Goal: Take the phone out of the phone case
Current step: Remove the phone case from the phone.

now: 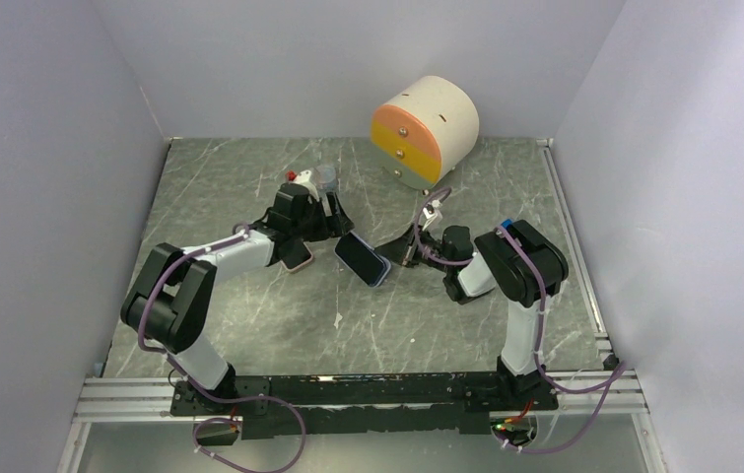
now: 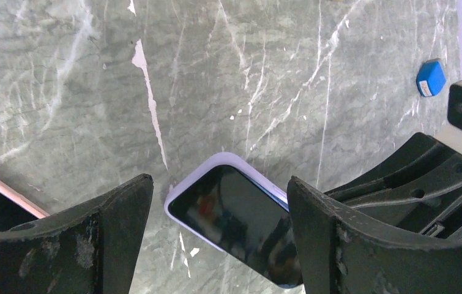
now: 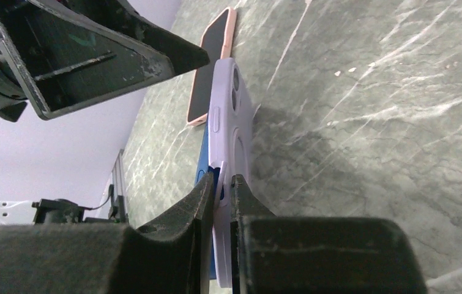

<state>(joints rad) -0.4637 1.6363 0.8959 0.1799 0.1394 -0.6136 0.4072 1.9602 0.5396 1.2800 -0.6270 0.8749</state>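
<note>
Plainly, our first worry sits at the right fingers (image 3: 185, 214), which are pressed together on the near end of the lilac phone case (image 3: 240, 122) and hold it edge-on, seemingly lifted off the worktop (image 3: 369, 92). We cannot tell whether that pinch takes the case wall alone or the phone too. If it takes both, any pull would drag the two out together rather than part them. The grip is also narrow and set at one end, so a push further out along the case could lever it round and twist it free. Beyond the pinch, the phone (image 2: 234, 214) is partly out of the case, its blue side standing proud of the lilac rim. Its far end lies between the left fingers (image 2: 112, 220), which are spread wide and appear to touch nothing. Should they close across the whole width, we judge they would clamp rim and phone alike. Just past that end a pink-cased phone (image 3: 213, 61) lies flat, where a dropped phone could strike it or a low approach could knock it. Farther off stands the round drawer unit (image 1: 425, 128), well apart and no hazard.
</note>
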